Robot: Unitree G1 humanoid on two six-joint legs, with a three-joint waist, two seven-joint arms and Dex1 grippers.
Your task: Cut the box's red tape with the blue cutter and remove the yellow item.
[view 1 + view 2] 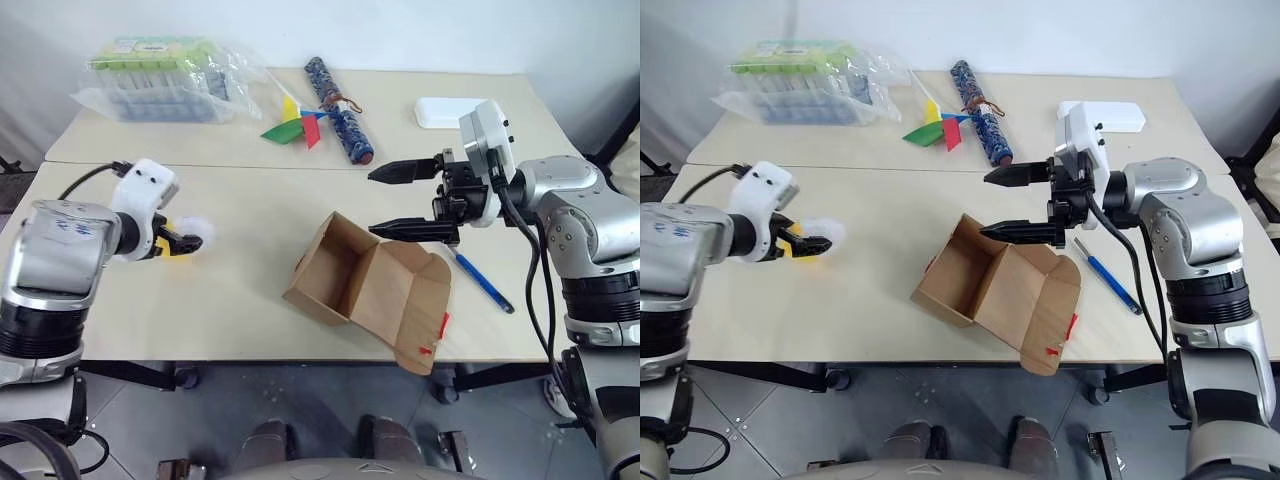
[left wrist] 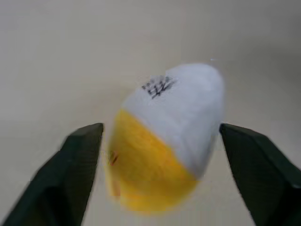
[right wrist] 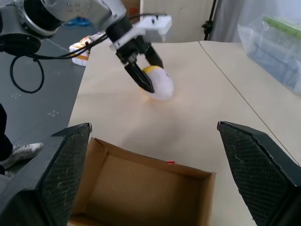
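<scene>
**Yellow item out of the box, still between the spread left fingers**

The yellow item (image 1: 183,239), half yellow and half white, is still above the tabletop (image 1: 250,210) between the fingers of the left end effector (image 1: 178,241), which stand wide and clear of it on both sides. The box (image 1: 368,290) sits open and empty at about 3 o'clock from it, well apart, its long axis running from 10 to 4 o'clock, red tape (image 1: 441,327) on the near flap. The right end effector (image 1: 408,200) hovers wide just above the box's far edge. The blue cutter (image 1: 482,281) lies beside the box at 3 o'clock. Judged from this, only the release and a left-arm retreat remain, with bare tabletop all around.
</scene>
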